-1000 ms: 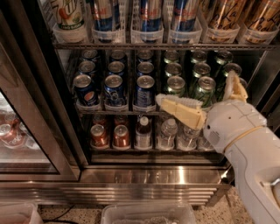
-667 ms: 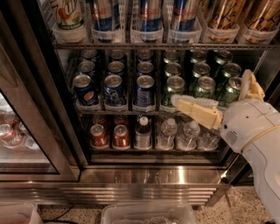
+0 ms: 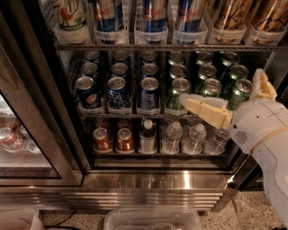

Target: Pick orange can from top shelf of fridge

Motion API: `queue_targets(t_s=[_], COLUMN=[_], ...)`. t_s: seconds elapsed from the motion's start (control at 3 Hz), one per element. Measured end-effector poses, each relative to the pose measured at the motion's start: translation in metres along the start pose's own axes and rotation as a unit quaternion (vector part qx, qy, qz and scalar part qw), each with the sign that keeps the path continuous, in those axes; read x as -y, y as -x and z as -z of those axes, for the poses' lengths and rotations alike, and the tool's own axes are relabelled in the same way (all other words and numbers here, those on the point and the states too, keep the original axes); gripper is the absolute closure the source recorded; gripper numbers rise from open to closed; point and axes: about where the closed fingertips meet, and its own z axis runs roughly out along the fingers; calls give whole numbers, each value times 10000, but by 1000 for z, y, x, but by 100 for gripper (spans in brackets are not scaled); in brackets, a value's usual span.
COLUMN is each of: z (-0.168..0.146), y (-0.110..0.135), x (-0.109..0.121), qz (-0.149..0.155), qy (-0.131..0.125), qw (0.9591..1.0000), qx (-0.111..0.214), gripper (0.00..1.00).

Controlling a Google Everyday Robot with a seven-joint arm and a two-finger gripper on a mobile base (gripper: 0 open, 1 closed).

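I see my gripper (image 3: pixel 221 87) at centre right, spread wide and empty, before the green cans (image 3: pixel 180 87). The orange can (image 3: pixel 225 13) stands upper right on the top shelf (image 3: pixel 135 46).

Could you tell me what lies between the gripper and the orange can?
In the camera view, green cans and the top shelf's rail separate the right-side gripper from the orange can.

Nine blue cans (image 3: pixel 116 87) and nine green cans (image 3: pixel 179 86) are sitting together; above, three blue-silver cans (image 3: pixel 154 11) and two orange cans (image 3: pixel 227 12) are standing. One gripper (image 3: pixel 221 85) is hovering before the green cans.
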Motion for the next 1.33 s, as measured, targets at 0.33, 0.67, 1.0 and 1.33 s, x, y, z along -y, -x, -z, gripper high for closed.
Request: queue_targets(t_s=[0.33,0.67,1.0,1.33], z=[1,4,5,13], y=[9,16,19,35], x=[14,27,30,48], qz=[13,64,86,109], qy=[-230,-479,-510,-761], qw=[9997,9988,9986,9969], qx=[56,79,91,187], gripper=[0,0,0,0])
